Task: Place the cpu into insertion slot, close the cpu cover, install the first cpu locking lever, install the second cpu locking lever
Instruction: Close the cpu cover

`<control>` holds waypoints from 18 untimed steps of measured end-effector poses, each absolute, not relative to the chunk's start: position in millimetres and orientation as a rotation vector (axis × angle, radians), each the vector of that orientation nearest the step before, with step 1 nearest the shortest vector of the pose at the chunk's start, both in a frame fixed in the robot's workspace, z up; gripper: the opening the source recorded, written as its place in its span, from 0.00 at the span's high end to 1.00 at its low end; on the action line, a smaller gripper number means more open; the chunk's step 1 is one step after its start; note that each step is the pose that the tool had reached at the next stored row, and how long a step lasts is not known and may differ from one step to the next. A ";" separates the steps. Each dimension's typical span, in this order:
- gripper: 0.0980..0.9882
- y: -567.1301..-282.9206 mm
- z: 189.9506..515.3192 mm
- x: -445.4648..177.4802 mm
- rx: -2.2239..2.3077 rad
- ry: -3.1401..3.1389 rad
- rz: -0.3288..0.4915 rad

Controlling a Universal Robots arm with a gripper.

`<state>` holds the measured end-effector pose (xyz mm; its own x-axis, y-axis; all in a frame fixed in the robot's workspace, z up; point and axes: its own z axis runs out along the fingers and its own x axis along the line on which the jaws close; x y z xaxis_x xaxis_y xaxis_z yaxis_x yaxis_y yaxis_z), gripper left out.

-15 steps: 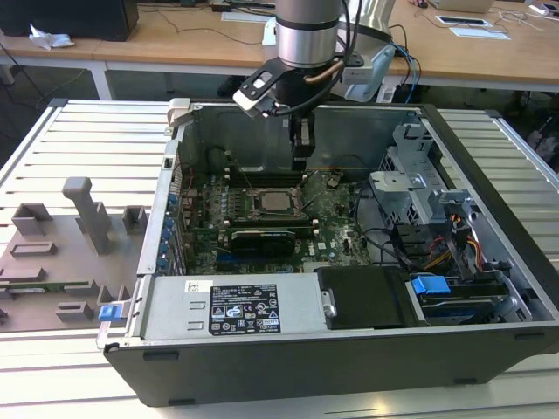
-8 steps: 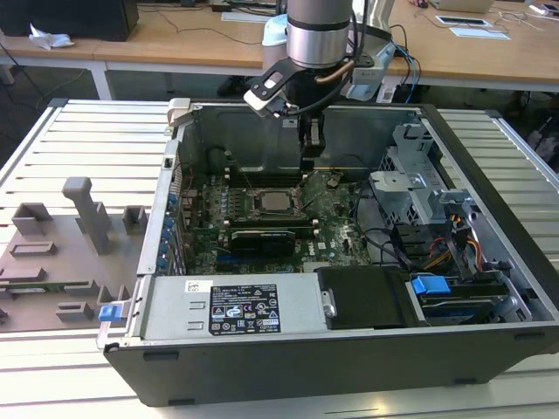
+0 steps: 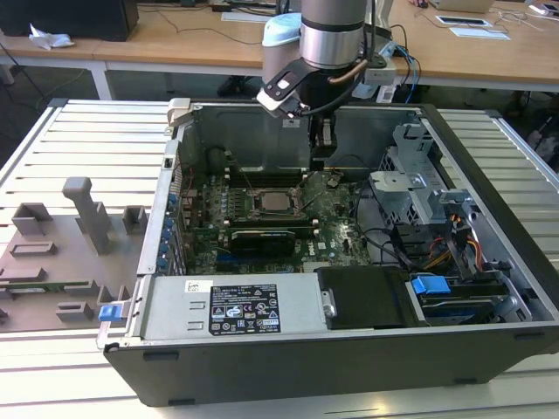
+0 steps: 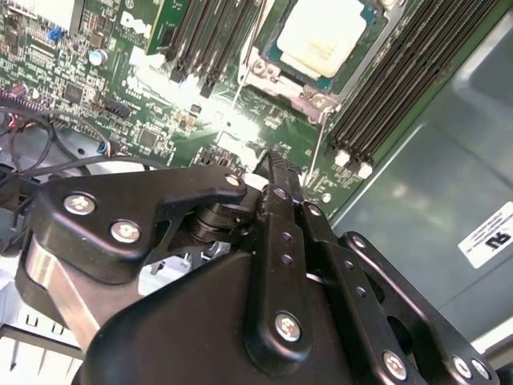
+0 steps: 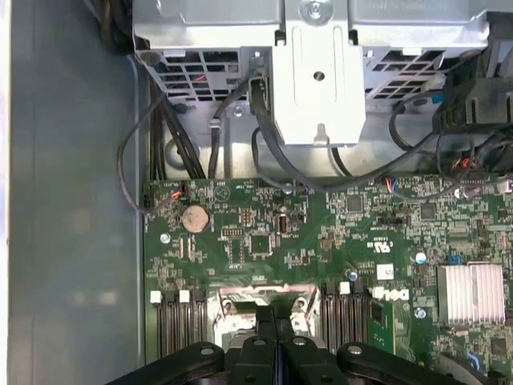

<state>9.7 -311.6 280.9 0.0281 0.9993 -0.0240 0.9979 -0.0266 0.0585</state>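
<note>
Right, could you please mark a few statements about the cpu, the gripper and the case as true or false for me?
1. The cpu sits in the insertion slot. True.
2. The gripper holds the cpu. False: it is shut on nothing, above the green board near the slot.
3. The computer case lies open on its side. True.
4. The coin battery lies on the table outside the case. False: it sits on the board.
</note>
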 end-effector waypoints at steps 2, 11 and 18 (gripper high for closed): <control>0.99 -311.6 280.9 11.8 2.209 2.150 0.036; 0.99 -311.6 280.8 27.8 2.211 2.151 0.035; 0.99 -311.6 279.7 35.3 2.212 2.152 0.031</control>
<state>35.3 -311.6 279.7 0.0280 0.9993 -0.0240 0.9982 -0.0267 0.0532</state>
